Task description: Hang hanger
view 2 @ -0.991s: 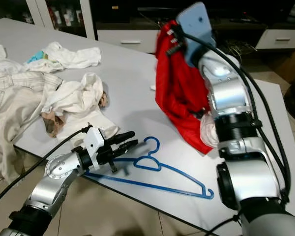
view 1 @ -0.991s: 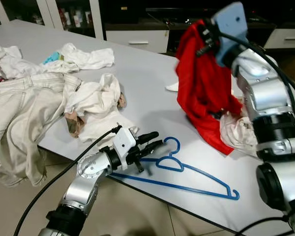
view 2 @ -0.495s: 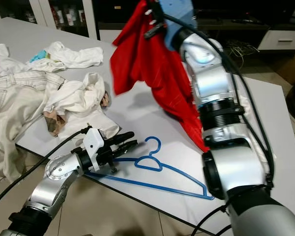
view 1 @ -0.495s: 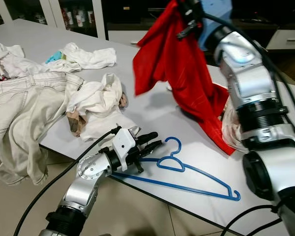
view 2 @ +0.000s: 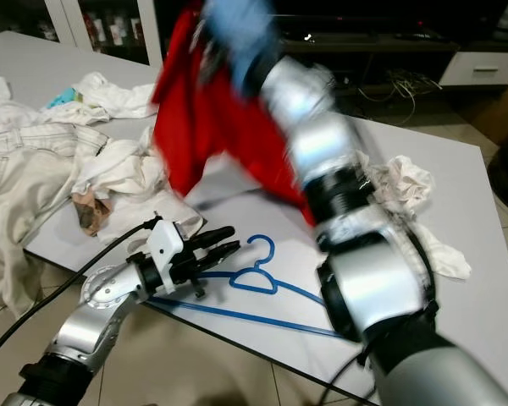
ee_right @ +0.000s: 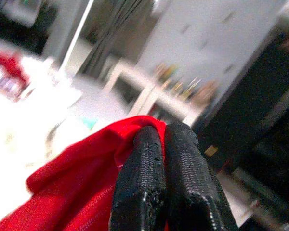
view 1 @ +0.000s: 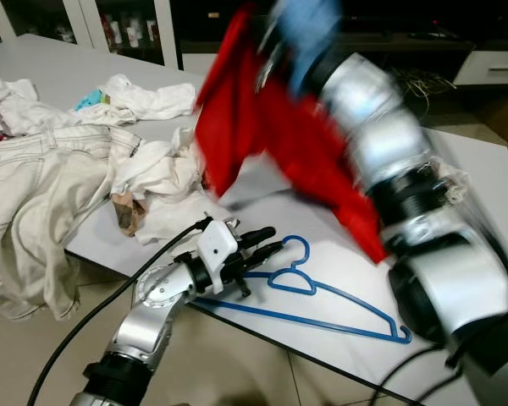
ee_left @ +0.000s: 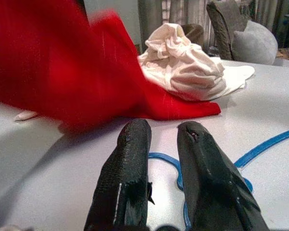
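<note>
We see a thin blue plastic hanger (view 1: 322, 294) on a smooth, matt grey table (view 1: 262, 127). The red shirt (ee_right: 77, 192) is soft cloth. The fingers (ee_left: 130, 178) look rough and black, and our arms (view 1: 152, 296) are shiny metal.

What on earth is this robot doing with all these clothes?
It's working toward getting a garment onto a hanger. Its right tool is pinched shut on a red garment, held up in the air above the white table. Its left tool waits low at the table's near edge, right by the blue hanger lying flat there, fingers slightly apart, holding nothing. Beige trousers and crumpled white clothes lie across the table.
</note>
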### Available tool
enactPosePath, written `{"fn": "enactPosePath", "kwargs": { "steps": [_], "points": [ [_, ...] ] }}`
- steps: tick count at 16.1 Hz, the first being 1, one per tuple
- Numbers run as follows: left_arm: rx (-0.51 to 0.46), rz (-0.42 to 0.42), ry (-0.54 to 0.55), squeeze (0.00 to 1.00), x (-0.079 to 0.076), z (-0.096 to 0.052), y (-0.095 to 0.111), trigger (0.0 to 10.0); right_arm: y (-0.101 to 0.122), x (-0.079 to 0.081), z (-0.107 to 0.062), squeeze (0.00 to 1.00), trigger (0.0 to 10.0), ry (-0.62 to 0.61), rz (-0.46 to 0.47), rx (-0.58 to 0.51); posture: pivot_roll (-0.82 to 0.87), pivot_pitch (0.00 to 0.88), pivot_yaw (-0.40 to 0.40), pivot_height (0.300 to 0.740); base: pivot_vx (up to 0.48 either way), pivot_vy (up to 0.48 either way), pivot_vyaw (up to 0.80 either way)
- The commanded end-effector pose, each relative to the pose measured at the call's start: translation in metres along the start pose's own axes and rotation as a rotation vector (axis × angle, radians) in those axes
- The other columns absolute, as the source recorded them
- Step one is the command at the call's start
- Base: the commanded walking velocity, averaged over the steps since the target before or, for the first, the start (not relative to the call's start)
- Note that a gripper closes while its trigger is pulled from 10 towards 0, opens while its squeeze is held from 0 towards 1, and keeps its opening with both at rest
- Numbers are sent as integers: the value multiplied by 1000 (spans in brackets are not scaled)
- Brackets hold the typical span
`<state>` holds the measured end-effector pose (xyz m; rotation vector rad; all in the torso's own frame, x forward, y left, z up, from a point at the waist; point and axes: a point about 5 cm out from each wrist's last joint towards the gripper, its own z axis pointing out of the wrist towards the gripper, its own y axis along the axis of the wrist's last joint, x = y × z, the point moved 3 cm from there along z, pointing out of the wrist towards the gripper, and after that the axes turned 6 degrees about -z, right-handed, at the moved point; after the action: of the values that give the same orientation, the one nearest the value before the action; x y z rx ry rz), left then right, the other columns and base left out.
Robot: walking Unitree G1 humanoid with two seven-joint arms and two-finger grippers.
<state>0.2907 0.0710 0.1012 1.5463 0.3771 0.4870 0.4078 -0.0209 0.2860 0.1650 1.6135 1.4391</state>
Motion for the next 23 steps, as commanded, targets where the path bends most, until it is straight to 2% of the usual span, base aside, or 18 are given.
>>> {"fn": "enactPosePath", "kwargs": {
  "steps": [1,2,3,4,5,9,10,12,13,14,15,16,17,18,19,20,22,23],
  "points": [
    [1,19,-1,0,1,1,2,10000,-13,18,-1,0,10000,82,-14,45,-36,0,-33,740,0,0,0],
    [3,16,0,0,0,0,1,10000,-21,39,-3,0,10000,154,4,53,-37,0,-33,740,0,0,0],
    [5,16,0,0,-1,-1,0,10000,-23,46,-4,0,10000,174,9,56,-38,0,-32,740,0,0,0],
    [5,16,0,0,-1,-1,0,10000,-23,50,-4,886,10000,185,21,51,-38,0,-32,740,0,0,0],
    [4,15,0,0,-1,0,0,10000,-23,54,-5,1000,10000,197,45,42,-38,0,-31,740,0,0,0],
    [1,19,-10,0,-1,3,2,10000,-37,60,-15,976,10000,192,135,76,-45,0,-26,740,0,0,0],
    [2,19,-12,0,-1,3,2,10000,-39,60,-20,0,10000,217,185,83,-53,0,-21,740,0,0,0],
    [3,20,-15,0,-1,3,2,10000,-36,53,-25,0,10000,203,237,64,-54,0,-20,740,0,0,0],
    [3,21,-16,0,-1,3,2,10000,-35,40,-30,0,10000,152,280,56,-52,0,-21,740,0,0,0],
    [1,21,-15,0,-1,4,2,10000,-39,20,-37,0,10000,68,309,60,-53,0,-21,740,0,0,0],
    [0,21,-14,0,-1,4,2,10000,-40,14,-39,0,10000,42,314,63,-53,0,-21,740,0,0,0],
    [0,22,-13,0,-1,4,2,10000,-49,-3,-52,0,10000,-27,311,95,-56,0,-20,740,0,0,0],
    [0,21,-12,0,-1,4,2,10000,-57,-10,-62,0,10000,-57,309,125,-57,0,-19,740,0,0,0],
    [1,21,-13,0,-1,4,2,10000,-60,-12,-67,0,10000,-63,308,140,-60,0,-18,740,0,0,0],
    [1,21,-14,0,-1,3,2,10000,-75,-15,-81,122,10000,-89,302,202,-61,0,-17,740,0,0,0],
    [2,20,-15,0,-1,4,2,10000,-89,-18,-94,118,10000,-114,304,263,-64,0,-16,740,0,0,0],
    [1,20,-16,0,-1,4,2,10000,-105,-18,-109,110,10000,-127,307,336,-64,0,-16,740,0,0,0],
    [3,20,-14,0,0,2,2,10000,-120,-13,-123,110,10000,-137,319,404,-67,0,-14,740,0,0,0]
  ]
}}
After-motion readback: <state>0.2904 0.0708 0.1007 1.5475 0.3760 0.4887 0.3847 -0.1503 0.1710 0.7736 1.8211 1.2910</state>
